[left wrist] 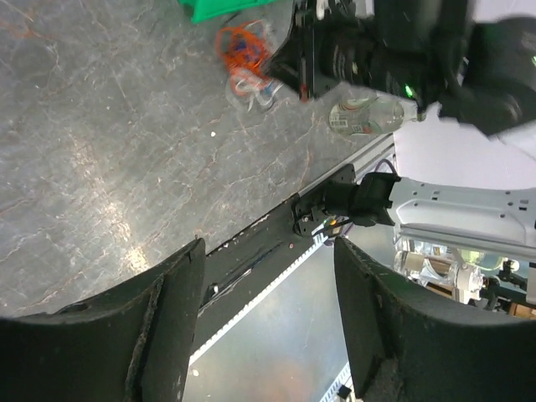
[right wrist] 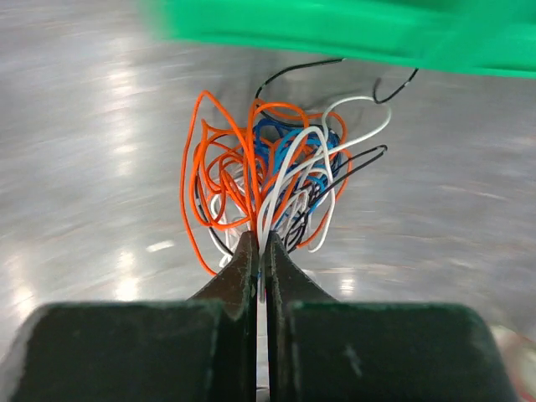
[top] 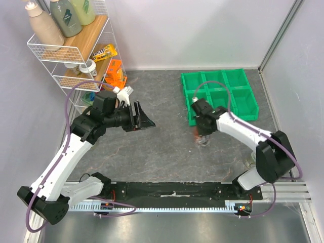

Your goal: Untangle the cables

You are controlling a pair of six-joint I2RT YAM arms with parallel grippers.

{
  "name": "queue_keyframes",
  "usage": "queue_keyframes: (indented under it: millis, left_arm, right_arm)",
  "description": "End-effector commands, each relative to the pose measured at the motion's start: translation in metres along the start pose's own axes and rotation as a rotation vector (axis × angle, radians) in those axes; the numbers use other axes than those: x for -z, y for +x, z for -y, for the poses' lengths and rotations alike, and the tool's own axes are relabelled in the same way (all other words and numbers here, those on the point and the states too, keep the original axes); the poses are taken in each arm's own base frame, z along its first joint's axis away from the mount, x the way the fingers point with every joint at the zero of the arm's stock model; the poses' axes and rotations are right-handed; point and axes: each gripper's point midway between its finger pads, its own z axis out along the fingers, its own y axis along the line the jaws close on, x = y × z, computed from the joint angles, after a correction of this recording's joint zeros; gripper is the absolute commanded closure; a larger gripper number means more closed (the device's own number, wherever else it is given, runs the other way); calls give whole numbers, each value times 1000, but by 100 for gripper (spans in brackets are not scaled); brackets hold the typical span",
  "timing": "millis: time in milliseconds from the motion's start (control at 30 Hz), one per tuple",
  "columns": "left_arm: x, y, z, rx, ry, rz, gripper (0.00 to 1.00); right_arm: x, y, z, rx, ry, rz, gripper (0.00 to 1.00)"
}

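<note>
The cables [right wrist: 219, 177] are one tangled bunch of thin orange, blue, white and black wires on the grey table. My right gripper [right wrist: 260, 244] is shut on the near side of the bunch, with white and orange strands pinched between its tips. From above, the right gripper [top: 203, 132] points down onto the cables [top: 202, 140], just in front of the green bins. My left gripper [top: 144, 119] hangs open in the air over the table's left half, well apart from the bunch. The left wrist view shows its jaws [left wrist: 268, 310] wide with nothing between them and the cables [left wrist: 245, 50] far off.
A green tray of bins [top: 223, 93] stands at the back right, its edge [right wrist: 352, 33] just behind the bunch. A white wire rack [top: 76, 50] with bottles and packets stands at the back left. The black rail [top: 172, 190] runs along the near edge.
</note>
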Motion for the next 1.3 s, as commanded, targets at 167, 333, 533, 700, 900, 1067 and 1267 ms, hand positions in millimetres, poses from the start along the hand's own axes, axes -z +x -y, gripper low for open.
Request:
queue_keyframes:
  millis: [167,333,533,700,900,1067,1267]
  left_arm:
    - [-29,25,-27,188,-24,-19,27]
    - [-55,62,-54,270,-93,-152,37]
    - [-63,85,-77,282,-151,-215,28]
    - [-68,115,-106,293,-237,-310,32]
    - [-84,145,-126,351,-198,-342,44]
    - [-91,146,-127,373,-170,-333,59]
    - [-81,130,-114,343,-127,-238,29]
  right_arm:
    - [93,19,-171,48,-643,132,51]
    - [95,26,-166,112,-650,133,36]
    - [116,36,-194,218,-840,123,40]
    - [111,63,-218,372,-893,130,41]
    - [105,82,-224,490,-829,200,43]
    - [87,85,-208,531,-704,267,43]
    - [89,63,-202,549,-625,359,45]
